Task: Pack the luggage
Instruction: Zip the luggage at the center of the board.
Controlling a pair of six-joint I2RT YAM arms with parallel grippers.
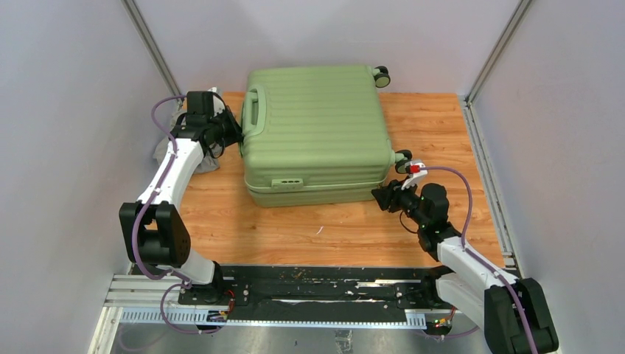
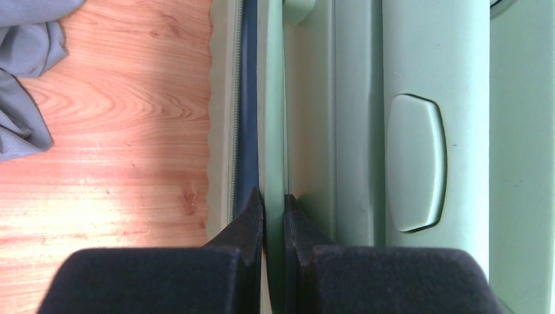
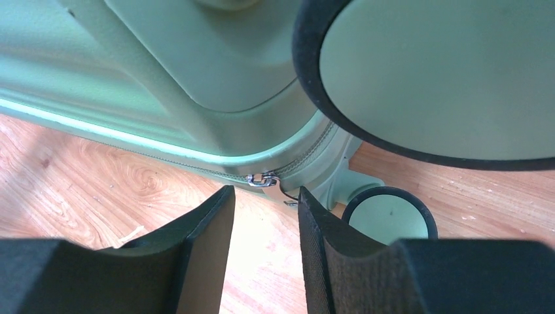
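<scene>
You look at a warm-grained wooden tabletop, evenly lit, with plain pale walls behind and beside it, metal posts at its far corners, and a black rail along its near edge.

The top camera hangs above and behind the arm bases, facing forward and down, far enough back to take in the whole wooden worktop, the suitcase and both arms. The left wrist camera looks along the left claw, very near the suitcase's left side. It shares that side, a strip of worktop and the grey cloth with the top view. The right wrist camera sits low behind the right claw, close to the suitcase's near right corner and a wheel, both also seen from above.
</scene>
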